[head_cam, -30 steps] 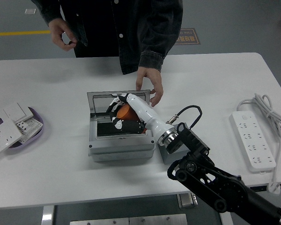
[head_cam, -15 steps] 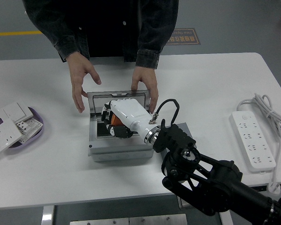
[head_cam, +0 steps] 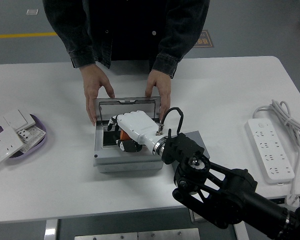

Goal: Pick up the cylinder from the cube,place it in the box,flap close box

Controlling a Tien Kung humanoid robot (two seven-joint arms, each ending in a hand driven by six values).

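Grey matt metal box (head_cam: 127, 162); glossy white plastic right hand (head_cam: 135, 127); smooth matt white table (head_cam: 55, 175); dark denim sleeves (head_cam: 167, 62).

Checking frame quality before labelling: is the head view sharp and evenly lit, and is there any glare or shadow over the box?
Head view: sharp and evenly lit, no motion blur on the person's hands; only soft shadows on the white table; the raised lid shows a faint sheen, no harsh glare; the box interior is dark, so the orange cylinder under the right hand is barely visible.

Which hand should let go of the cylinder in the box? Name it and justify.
Right. The right hand is already down inside the box, curled over the orange cylinder. No left hand is in view. The person's hands steady the lid.
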